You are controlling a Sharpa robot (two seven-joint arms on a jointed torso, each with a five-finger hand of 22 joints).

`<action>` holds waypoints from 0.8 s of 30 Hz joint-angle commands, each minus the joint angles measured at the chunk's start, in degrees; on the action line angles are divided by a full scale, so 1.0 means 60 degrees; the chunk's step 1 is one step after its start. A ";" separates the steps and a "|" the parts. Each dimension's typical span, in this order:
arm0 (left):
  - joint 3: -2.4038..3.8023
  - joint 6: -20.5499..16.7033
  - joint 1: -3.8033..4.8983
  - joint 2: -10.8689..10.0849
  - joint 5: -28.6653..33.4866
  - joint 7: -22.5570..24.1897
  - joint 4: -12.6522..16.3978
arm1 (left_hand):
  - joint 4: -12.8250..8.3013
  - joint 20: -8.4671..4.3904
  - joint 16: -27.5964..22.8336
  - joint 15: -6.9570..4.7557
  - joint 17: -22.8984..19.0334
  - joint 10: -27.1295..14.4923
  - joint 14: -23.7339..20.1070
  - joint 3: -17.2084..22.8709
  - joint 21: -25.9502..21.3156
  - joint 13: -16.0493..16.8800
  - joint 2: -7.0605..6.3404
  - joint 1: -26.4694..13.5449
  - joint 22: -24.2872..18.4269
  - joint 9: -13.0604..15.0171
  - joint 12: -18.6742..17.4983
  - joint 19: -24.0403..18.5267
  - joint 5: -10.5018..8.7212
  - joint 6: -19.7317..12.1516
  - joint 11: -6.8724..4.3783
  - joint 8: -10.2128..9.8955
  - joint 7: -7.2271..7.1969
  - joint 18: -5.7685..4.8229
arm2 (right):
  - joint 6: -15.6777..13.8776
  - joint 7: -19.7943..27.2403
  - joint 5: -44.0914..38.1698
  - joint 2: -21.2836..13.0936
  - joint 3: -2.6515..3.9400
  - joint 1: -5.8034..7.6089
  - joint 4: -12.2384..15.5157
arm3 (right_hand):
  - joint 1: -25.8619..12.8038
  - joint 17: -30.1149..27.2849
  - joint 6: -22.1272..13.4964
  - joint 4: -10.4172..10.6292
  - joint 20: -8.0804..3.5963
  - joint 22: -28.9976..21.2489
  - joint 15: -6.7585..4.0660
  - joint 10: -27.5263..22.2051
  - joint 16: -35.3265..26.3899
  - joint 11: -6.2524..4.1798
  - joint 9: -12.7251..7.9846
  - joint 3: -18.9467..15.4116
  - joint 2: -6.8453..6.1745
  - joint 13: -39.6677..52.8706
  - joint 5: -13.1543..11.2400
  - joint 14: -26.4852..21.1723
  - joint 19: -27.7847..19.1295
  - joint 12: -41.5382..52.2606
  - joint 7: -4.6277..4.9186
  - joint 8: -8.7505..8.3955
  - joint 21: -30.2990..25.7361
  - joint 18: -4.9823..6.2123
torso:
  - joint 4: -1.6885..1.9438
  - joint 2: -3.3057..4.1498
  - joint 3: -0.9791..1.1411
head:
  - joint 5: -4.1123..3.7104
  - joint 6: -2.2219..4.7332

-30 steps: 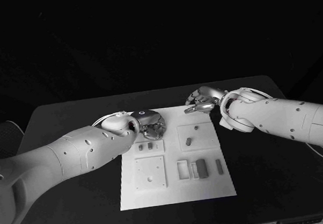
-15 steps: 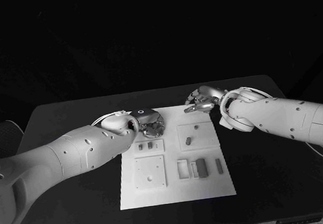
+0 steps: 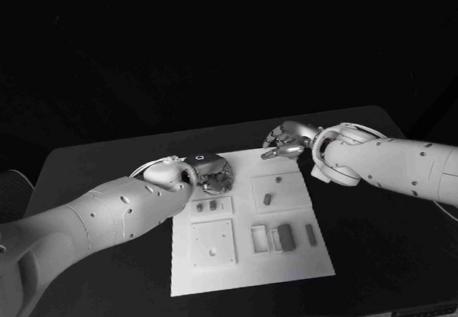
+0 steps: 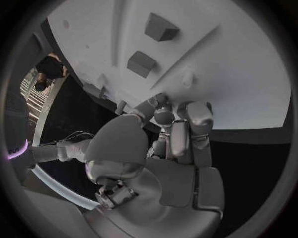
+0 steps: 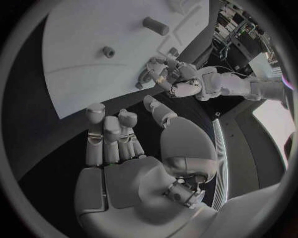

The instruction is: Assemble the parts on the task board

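The white task board point(image 3: 252, 267) lies in the middle of the black table. My left hand point(image 3: 214, 174) hovers over its far left corner, fingers point(image 4: 186, 116) curled in against the thumb by the board's edge point(image 4: 248, 99); I see nothing between them. Two small blocks point(image 4: 160, 27) point(image 4: 141, 63) stand on a raised plate just in front of that hand, nearer me. My right hand point(image 3: 286, 141) is at the board's far right corner, fingers point(image 5: 106, 131) stretched out, thumb apart, holding nothing. A short cylinder point(image 5: 155, 26) and a small peg point(image 5: 109, 51) lie on the board point(image 5: 81, 74) before it.
More small parts rest on the board: one block point(image 3: 266, 198), a peg point(image 3: 279, 180), and upright pieces point(image 3: 286, 236) point(image 3: 311, 234) near the front right. A square plate point(image 3: 213, 244) sits front left. Bare black table point(image 3: 98, 172) surrounds the board.
My left hand has drawn back very slightly toward the board's far edge. The right hand and the parts have stayed put.
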 commanded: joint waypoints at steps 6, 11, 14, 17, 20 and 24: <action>0.0000 0.0012 -0.0014 0.0035 -0.0017 0.0082 0.0015 | 0.0007 0.0052 -0.0038 0.0056 0.0089 -0.0007 0.0034 0.0145 0.0065 0.0009 0.0138 0.0031 0.0160 0.0045 0.0036 -0.0067 0.0014 0.0577 0.0067 0.0097 0.0286 0.1059 | 0.0008 0.0046 -0.0067 0.0002 0.0003 0.0000 0.0021 | -0.0055 -0.0011 -0.0020 0.0011 -0.0069 0.0113 -0.0026 -0.0022 0.0058 0.0015 -0.0010 0.0009 0.0039 -0.0011 0.0047 0.0038 -0.0017 0.0045 0.0076 0.0032 -0.0018 0.0655 | -0.0001 0.0001 -0.0001 | 0.0013 -0.0018; 0.0000 0.0205 -0.0016 0.0027 -0.0017 0.0088 0.0015 | 0.0052 0.0082 -0.0071 0.0054 0.0130 0.0008 0.0042 0.0413 0.0095 -0.0001 0.0135 0.0135 0.0158 0.0027 0.0030 -0.0085 -0.0506 0.0602 0.0062 0.0013 0.0279 0.1031 | 0.0007 0.0047 -0.0067 0.0001 0.0003 0.0000 0.0019 | -0.0056 -0.0011 -0.0019 0.0012 -0.0069 0.0113 -0.0026 -0.0022 0.0057 0.0014 -0.0010 0.0009 0.0038 -0.0011 0.0047 0.0039 -0.0016 0.0045 0.0075 0.0032 -0.0018 0.0655 | -0.0002 0.0001 0.0004 | 0.0019 -0.0027; 0.0000 0.0235 -0.0017 0.0021 -0.0017 0.0118 0.0015 | 0.0059 0.0084 -0.0076 0.0050 0.0143 0.0011 0.0047 0.0461 0.0103 -0.0003 0.0135 0.0149 0.0158 0.0020 0.0029 -0.0086 -0.0524 0.0587 0.0057 -0.0012 0.0272 0.1027 | 0.0005 0.0048 -0.0067 0.0004 0.0003 0.0000 0.0015 | -0.0057 -0.0012 -0.0019 0.0012 -0.0069 0.0113 -0.0026 -0.0022 0.0057 0.0014 -0.0010 0.0009 0.0038 -0.0012 0.0047 0.0039 -0.0016 0.0045 0.0075 0.0033 -0.0018 0.0655 | -0.0003 0.0000 0.0002 | 0.0018 -0.0030; 0.0000 0.0264 -0.0018 0.0019 -0.0017 0.0144 0.0015 | 0.0060 0.0084 -0.0079 0.0046 0.0162 0.0017 0.0056 0.0508 0.0113 -0.0004 0.0139 0.0166 0.0161 0.0029 0.0032 -0.0088 -0.0529 0.0637 0.0051 0.0000 0.0266 0.1023 | 0.0005 0.0048 -0.0067 0.0005 0.0003 0.0000 0.0012 | -0.0058 -0.0012 -0.0019 0.0013 -0.0069 0.0113 -0.0026 -0.0022 0.0057 0.0014 -0.0010 0.0009 0.0038 -0.0012 0.0047 0.0039 -0.0016 0.0046 0.0075 0.0033 -0.0018 0.0655 | -0.0003 0.0000 0.0002 | 0.0018 -0.0030; 0.0000 0.0330 -0.0019 0.0013 -0.0017 0.0158 0.0019 | 0.0059 0.0088 -0.0087 0.0043 0.0175 0.0026 0.0061 0.0576 0.0128 -0.0006 0.0158 0.0186 0.0162 0.0054 0.0033 -0.0090 -0.0532 0.0748 0.0048 0.0038 0.0263 0.1013 | 0.0010 0.0048 -0.0067 0.0011 0.0003 0.0000 0.0004 | -0.0059 -0.0012 -0.0019 0.0013 -0.0069 0.0113 -0.0027 -0.0021 0.0057 0.0014 -0.0010 0.0008 0.0037 -0.0012 0.0047 0.0040 -0.0016 0.0046 0.0075 0.0033 -0.0018 0.0655 | -0.0002 0.0000 0.0000 | 0.0016 -0.0039; 0.0000 0.0249 -0.0025 0.0005 -0.0017 0.0180 0.0022 | 0.0030 0.0096 -0.0096 0.0040 0.0177 0.0042 0.0066 0.0633 0.0142 -0.0011 0.0159 0.0216 0.0163 0.0070 0.0034 -0.0092 -0.0537 0.0809 0.0041 0.0050 0.0255 0.0999 | 0.0012 0.0048 -0.0067 0.0022 0.0003 0.0000 -0.0015 | -0.0060 -0.0012 -0.0019 0.0014 -0.0069 0.0113 -0.0027 -0.0021 0.0057 0.0014 -0.0010 0.0008 0.0037 -0.0013 0.0047 0.0040 -0.0015 0.0046 0.0075 0.0033 -0.0018 0.0655 | 0.0000 0.0001 -0.0003 | 0.0017 -0.0046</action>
